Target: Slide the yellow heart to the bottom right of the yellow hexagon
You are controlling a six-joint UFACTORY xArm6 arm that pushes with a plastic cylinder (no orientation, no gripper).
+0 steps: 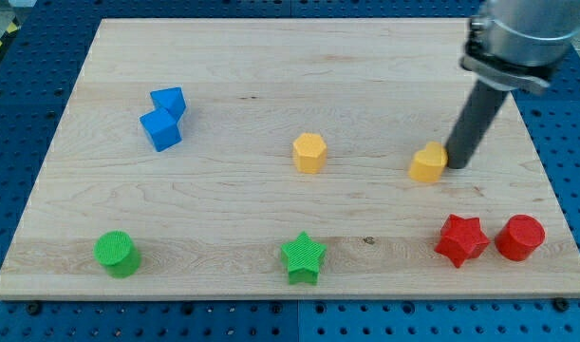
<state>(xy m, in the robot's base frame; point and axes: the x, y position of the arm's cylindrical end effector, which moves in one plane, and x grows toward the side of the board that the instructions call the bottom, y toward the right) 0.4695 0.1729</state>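
Landmark: yellow hexagon (309, 152), near the middle of the wooden board (223, 214).
Yellow heart: (428, 162), to the view's right of the yellow hexagon, well apart, at about its height.
My tip: (454, 165), a plain rod with nothing to open or close, touching the yellow heart's right edge.
Blue blocks: (163, 118), two touching, upper left of the hexagon.
Green cylinder: (115, 253), lower left.
Green star: (303, 257), straight below.
Red star: (460, 239), lower right.
Red cylinder: (519, 237), just right of the red star.

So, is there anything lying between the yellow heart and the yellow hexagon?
No. In the camera view, only bare board lies between the yellow heart and the yellow hexagon. My tip touches the heart's right side.
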